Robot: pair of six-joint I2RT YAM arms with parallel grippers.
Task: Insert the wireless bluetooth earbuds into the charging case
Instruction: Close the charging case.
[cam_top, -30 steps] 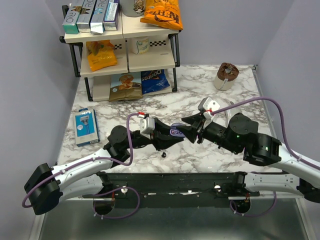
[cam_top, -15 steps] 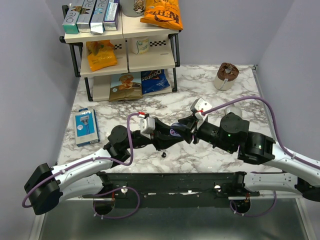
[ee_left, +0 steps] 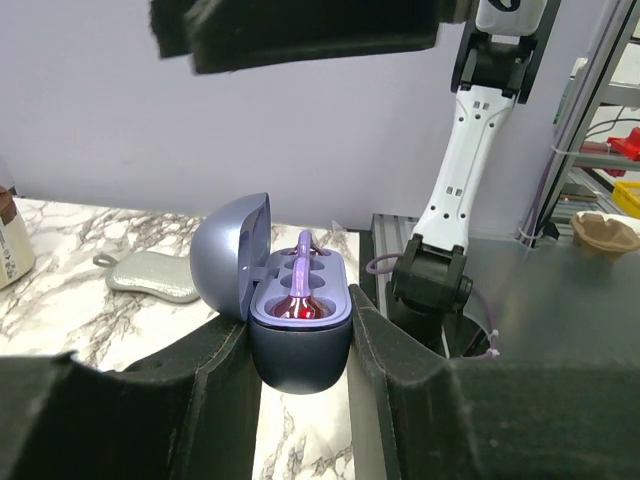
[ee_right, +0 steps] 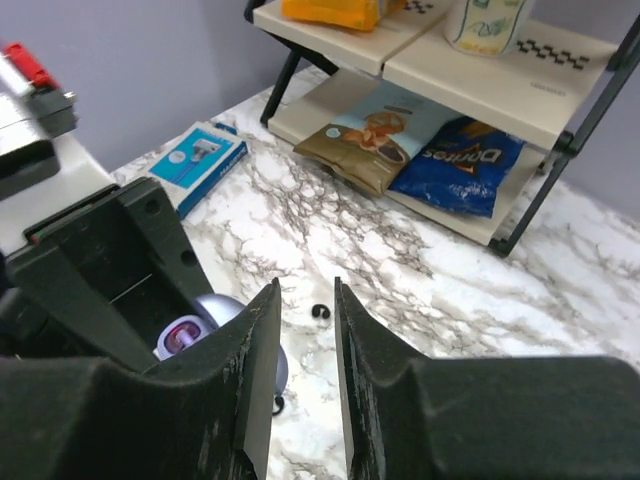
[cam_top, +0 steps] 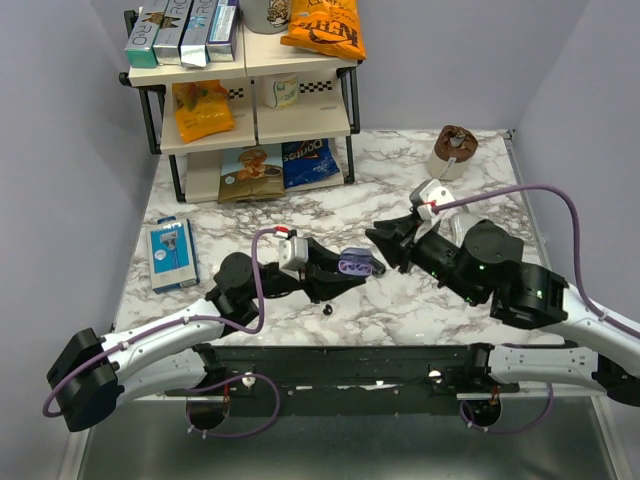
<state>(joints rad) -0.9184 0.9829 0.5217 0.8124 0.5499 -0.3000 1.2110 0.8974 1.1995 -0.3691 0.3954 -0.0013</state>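
My left gripper point(cam_top: 342, 270) is clamped on the charging case point(ee_left: 299, 345), holding it clear of the counter point(cam_top: 470, 310) over the middle, a little toward the near edge, with the lid swung open. A lilac earbud stem stands up from one well above a red glow; I can't tell whether it is seated. The right gripper point(ee_right: 303, 300) sits just beside the case on the right-edge side, its fingers a narrow slit apart and nothing that I can see between them.

One earbud point(ee_right: 320, 313) lies loose on the marble close to the near edge, almost under the case. The second stands in the case.

My worries from here:
- The earbud is glossy and far smaller than a fingertip, so an off-centre pinch would likely squirt it sideways, possibly over the near edge.
- It lies right below my left arm (awkward spot), so reaching down with the right risks knocking the case or the open lid.
- A bump could twist the case in its grip and misalign the wells.
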